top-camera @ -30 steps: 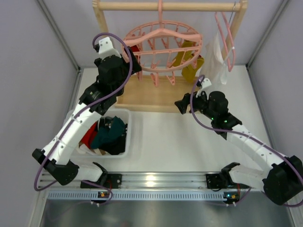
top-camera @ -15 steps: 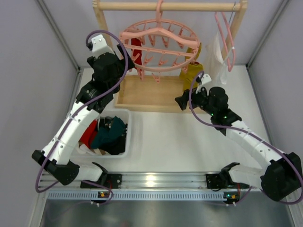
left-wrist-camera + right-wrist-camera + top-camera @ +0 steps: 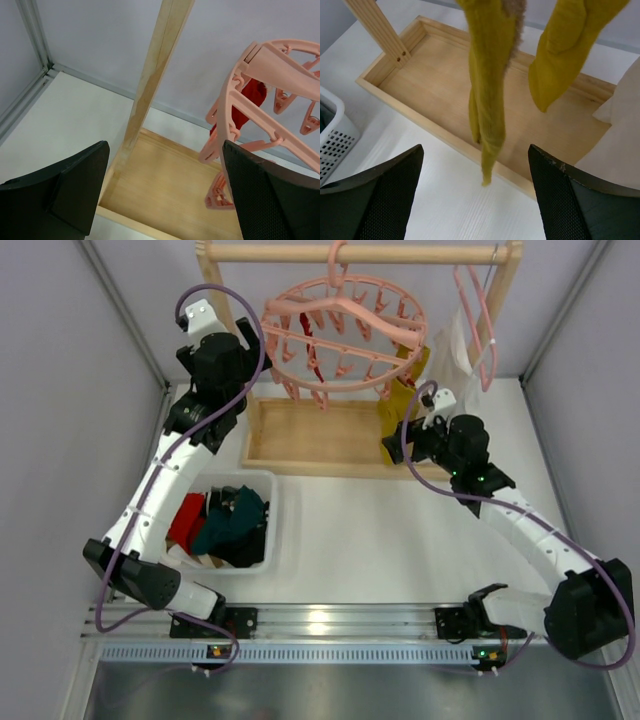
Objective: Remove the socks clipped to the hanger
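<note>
From above, the hanger (image 3: 345,335) hangs from the wooden rail at the far side of the worktop (image 3: 380,540), tilted, with a red sock (image 3: 311,348) clipped under its left part and mustard socks (image 3: 399,392) dangling from its right edge. The left arm reaches up and far, its left pincer (image 3: 252,340) spread wide just left of the ring and holding nothing. The right arm stretches low and leftward, its right pincer (image 3: 393,445) at the foot of the mustard socks, above the near edge of the wooden tray (image 3: 310,435). A white basket (image 3: 272,510) with red and teal socks sits near left. In the left wrist view, the ring's rim (image 3: 260,95) and the red sock stand just above the right finger (image 3: 265,200), with the wooden post (image 3: 150,80) between the fingers. In the right wrist view, the jaws are wide and one mustard sock hangs between the fingers (image 3: 375,200), its tip hanging down past their tips, while the other hangs farther right.
</note>
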Available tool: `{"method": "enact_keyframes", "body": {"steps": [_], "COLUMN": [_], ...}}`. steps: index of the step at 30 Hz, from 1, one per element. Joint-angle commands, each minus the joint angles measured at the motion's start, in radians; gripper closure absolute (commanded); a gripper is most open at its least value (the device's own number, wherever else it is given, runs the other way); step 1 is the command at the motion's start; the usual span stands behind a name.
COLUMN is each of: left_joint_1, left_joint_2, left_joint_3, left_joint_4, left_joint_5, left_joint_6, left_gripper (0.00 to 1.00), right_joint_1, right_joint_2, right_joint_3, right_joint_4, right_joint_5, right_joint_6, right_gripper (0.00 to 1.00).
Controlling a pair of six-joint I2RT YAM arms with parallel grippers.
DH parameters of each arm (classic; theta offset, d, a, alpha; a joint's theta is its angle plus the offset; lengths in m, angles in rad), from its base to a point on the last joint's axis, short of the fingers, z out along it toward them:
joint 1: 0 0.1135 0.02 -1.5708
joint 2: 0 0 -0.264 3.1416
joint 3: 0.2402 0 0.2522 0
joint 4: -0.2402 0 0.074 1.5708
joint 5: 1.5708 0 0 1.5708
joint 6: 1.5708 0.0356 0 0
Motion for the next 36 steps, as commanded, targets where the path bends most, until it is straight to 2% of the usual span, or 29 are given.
{"method": "enact_keyframes", "body": {"steps": [1, 6, 7, 9, 10, 11, 21, 27, 32, 36], "left_joint_1": [0.008, 0.008, 0.01, 0.008, 0.008, 0.008, 0.011, 0.01, 0.01, 0.01], "left_joint_2": [-0.001, -0.004, -0.004, -0.006, -0.006, -0.007, -0.006, -0.004, -0.003, -0.006], "left_joint_3": [0.045, 0.039, 0.04, 0.04, 0.04, 0.042, 0.05, 0.053, 0.053, 0.054], "left_joint_4": [0.028, 0.027, 0.027, 0.027, 0.027, 0.028, 0.027, 0.027, 0.027, 0.027], "left_joint_5": [0.027, 0.038, 0.038, 0.033, 0.03, 0.029, 0.032, 0.036, 0.035, 0.039], "left_joint_6": [-0.001, -0.01, -0.008, -0.004, -0.001, 0.004, 0.019, 0.022, 0.027, 0.029], "left_gripper": [0.02, 0.02, 0.02, 0.02, 0.02, 0.02, 0.02, 0.02, 0.02, 0.02], "right_joint_1": [-0.017, 0.008, 0.011, 0.014, 0.015, 0.017, 0.017, 0.015, 0.012, 0.009], "right_joint_2": [0.044, 0.13, 0.142, 0.177, 0.187, 0.205, 0.335, 0.366, 0.345, 0.303], "right_joint_3": [0.052, 0.049, 0.047, 0.032, 0.023, 0.004, -0.016, -0.07, -0.111, -0.149], "right_joint_4": [0.047, 0.162, 0.21, 0.268, 0.297, 0.361, 0.561, 0.653, 0.673, 0.643], "right_joint_5": [-0.048, -0.052, -0.05, -0.034, -0.027, -0.023, 0.135, 0.166, 0.168, 0.244], "right_joint_6": [-0.021, -0.01, -0.01, -0.007, -0.007, -0.005, 0.002, -0.036, -0.041, -0.051], "right_gripper": [0.19, 0.23, 0.3, 0.34, 0.41, 0.43, 0.35, 0.35, 0.34, 0.3]}}
